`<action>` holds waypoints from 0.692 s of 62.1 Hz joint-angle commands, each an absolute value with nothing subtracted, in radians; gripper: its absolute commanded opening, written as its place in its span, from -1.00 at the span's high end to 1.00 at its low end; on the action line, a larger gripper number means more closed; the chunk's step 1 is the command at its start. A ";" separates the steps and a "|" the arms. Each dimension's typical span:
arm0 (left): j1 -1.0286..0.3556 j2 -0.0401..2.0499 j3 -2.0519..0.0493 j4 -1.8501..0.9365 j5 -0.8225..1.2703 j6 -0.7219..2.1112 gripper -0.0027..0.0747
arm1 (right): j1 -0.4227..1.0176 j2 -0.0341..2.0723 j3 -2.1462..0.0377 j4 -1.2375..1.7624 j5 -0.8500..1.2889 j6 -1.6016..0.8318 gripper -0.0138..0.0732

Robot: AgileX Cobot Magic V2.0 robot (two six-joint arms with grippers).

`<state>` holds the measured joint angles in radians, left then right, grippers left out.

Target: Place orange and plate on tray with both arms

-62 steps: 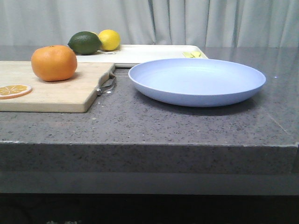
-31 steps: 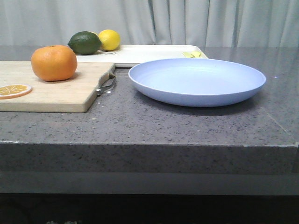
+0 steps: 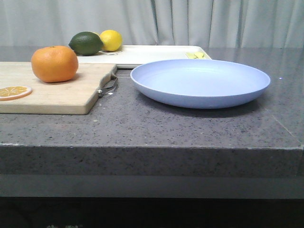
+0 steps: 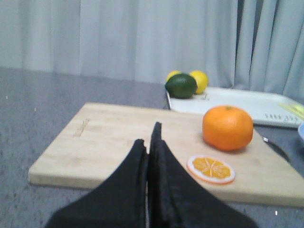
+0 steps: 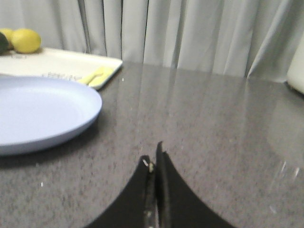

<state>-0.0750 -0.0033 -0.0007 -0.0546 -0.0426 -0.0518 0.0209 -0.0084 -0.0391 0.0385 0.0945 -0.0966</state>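
With neither item yet lifted, the orange [image 3: 54, 63] sits on a wooden cutting board [image 3: 61, 92] beside an orange slice [image 3: 14, 91], while the plate [image 3: 200, 82] lies flat on the grey worktop [image 3: 190, 126] just in front of the tray [image 3: 142, 54], which already carries a lime [image 3: 86, 43] and a lemon [image 3: 111, 40] at its far end. The left claw [image 4: 149, 142], pressed together and empty, points over the board toward the orange; the right claw [image 5: 154, 159], likewise closed and empty, is held level well above the worktop, with the plate ahead to its left.
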 commanded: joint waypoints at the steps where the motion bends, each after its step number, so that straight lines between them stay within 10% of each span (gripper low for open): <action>1: -0.073 -0.021 -0.033 -0.064 -0.184 -0.052 0.98 | 0.021 -0.031 -0.150 0.030 0.028 -0.103 0.83; 43: -0.073 0.612 -0.523 -0.017 0.032 -0.050 0.97 | 0.020 0.575 -0.645 0.108 0.218 -0.071 0.78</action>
